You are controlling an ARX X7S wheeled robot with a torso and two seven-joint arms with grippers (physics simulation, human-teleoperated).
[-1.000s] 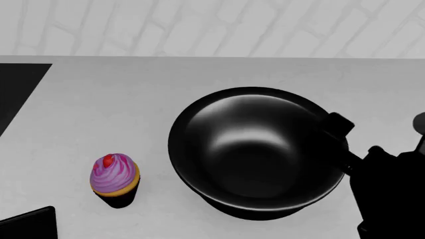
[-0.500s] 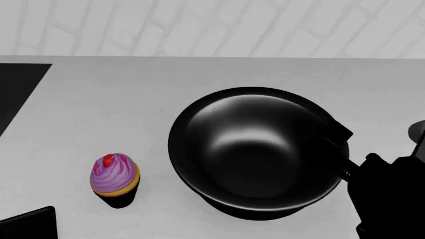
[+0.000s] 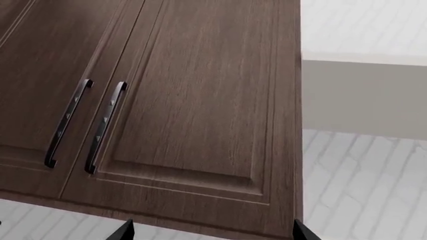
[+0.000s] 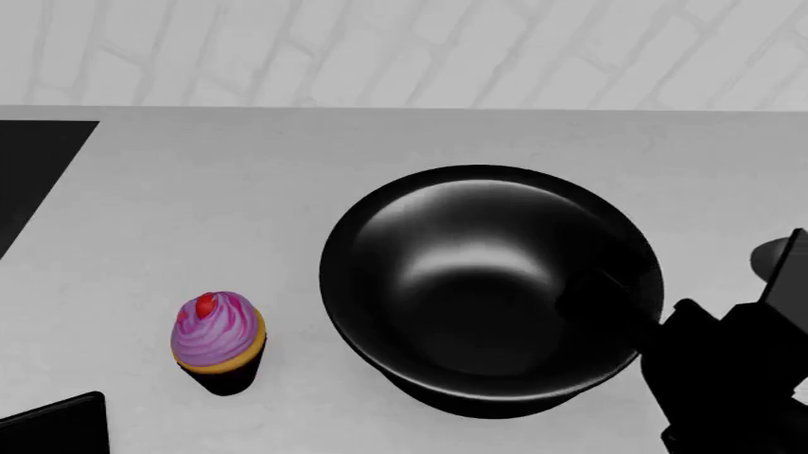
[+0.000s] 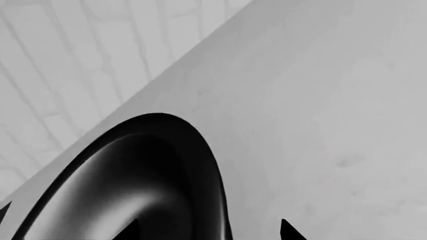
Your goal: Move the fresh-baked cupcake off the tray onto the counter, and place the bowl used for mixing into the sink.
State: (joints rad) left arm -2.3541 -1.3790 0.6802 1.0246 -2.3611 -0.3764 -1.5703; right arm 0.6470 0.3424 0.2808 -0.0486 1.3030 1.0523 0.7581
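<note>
Counter [image 4: 189,208] bears bowl [image 4: 480,274], right pincer [image 4: 631,312] partly hidden.

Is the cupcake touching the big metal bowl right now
Apart. The head view shows a plain strip of white counter between the cupcake and the bowl; the cupcake stands alone to the bowl's left.

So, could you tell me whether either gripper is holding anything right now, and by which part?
Nothing is clearly held. The right gripper straddles the bowl at its right rim, jaws apparently open. The left gripper's fingertips are empty.
</note>
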